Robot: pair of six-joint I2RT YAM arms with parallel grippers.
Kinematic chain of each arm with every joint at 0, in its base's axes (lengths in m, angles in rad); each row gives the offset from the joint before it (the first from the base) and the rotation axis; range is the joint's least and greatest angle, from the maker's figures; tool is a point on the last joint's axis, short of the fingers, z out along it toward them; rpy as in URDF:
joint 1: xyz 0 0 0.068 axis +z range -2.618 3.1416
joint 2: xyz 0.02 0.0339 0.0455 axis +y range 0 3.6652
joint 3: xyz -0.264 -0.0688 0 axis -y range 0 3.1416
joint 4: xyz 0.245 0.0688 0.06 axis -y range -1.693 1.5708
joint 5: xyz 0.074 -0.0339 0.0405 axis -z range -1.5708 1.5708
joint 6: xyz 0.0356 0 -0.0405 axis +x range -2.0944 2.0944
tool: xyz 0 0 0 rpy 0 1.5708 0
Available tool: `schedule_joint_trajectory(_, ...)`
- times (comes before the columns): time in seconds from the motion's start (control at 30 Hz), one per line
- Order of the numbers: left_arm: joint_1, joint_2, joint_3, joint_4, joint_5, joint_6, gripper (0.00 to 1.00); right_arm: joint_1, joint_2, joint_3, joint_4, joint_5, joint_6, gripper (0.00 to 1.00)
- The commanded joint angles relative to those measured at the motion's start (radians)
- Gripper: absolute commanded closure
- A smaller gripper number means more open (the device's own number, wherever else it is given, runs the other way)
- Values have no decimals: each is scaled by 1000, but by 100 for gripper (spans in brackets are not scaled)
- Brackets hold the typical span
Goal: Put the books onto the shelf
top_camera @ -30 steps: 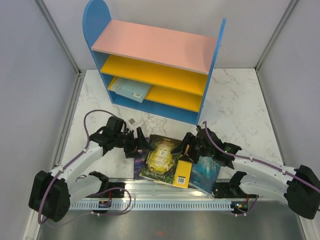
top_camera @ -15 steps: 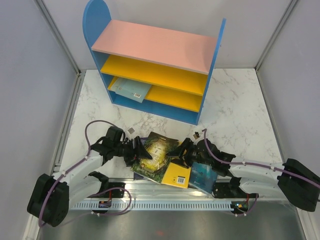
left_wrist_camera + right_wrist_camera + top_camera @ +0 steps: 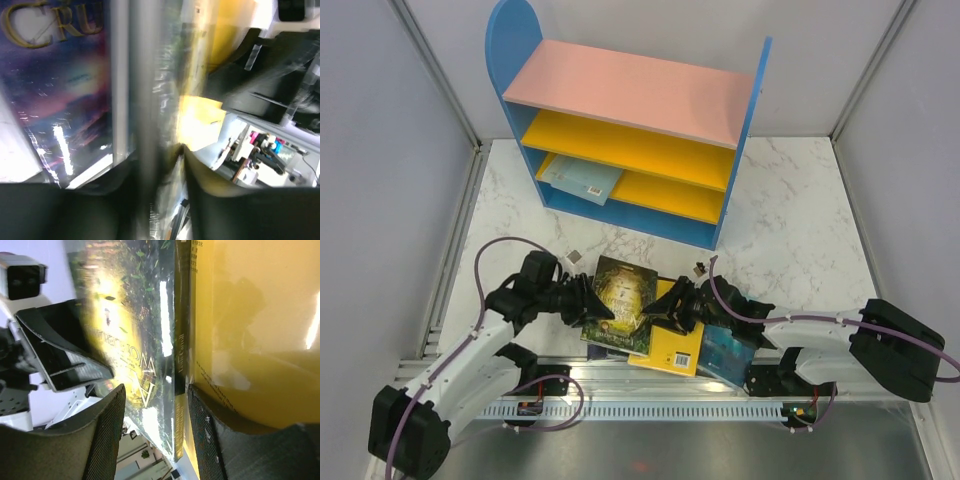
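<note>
Down on the marbled tabletop (image 3: 800, 210) between grey walls (image 3: 380, 150), the right hand (image 3: 672, 308) gapes astride the dark book (image 3: 622, 298); left hand (image 3: 588, 305) unclear.

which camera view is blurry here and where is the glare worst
Left wrist view: heavy motion smear; the upright book edge is a grey streak, the glossy purple book cover soft. Right wrist view: sharper, white glare stripes on the dark green fantasy book and the yellow book. Top external view: sharp, evenly lit.

Gold "CRU" stands on a purple book (image 3: 60, 100).
</note>
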Motion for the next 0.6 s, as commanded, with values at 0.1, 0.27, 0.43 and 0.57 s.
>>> schedule_joint_trajectory(0.1, 4, -40, 207, -152, -74, 13, 89, 14, -13, -28, -162, 3, -56, 42)
schedule_joint_trajectory(0.27, 4, -82, 213, -69, -26, -16, 98, 13, -22, -1, -185, 1, -76, 42)
schedule_joint_trajectory(0.43, 7, -137, 190, 75, 41, -90, 98, 10, -48, 13, -165, -7, -83, 37)
schedule_joint_trajectory(0.57, 25, -79, 244, 87, 130, -82, 98, -13, -142, -43, 23, 10, -15, 29)
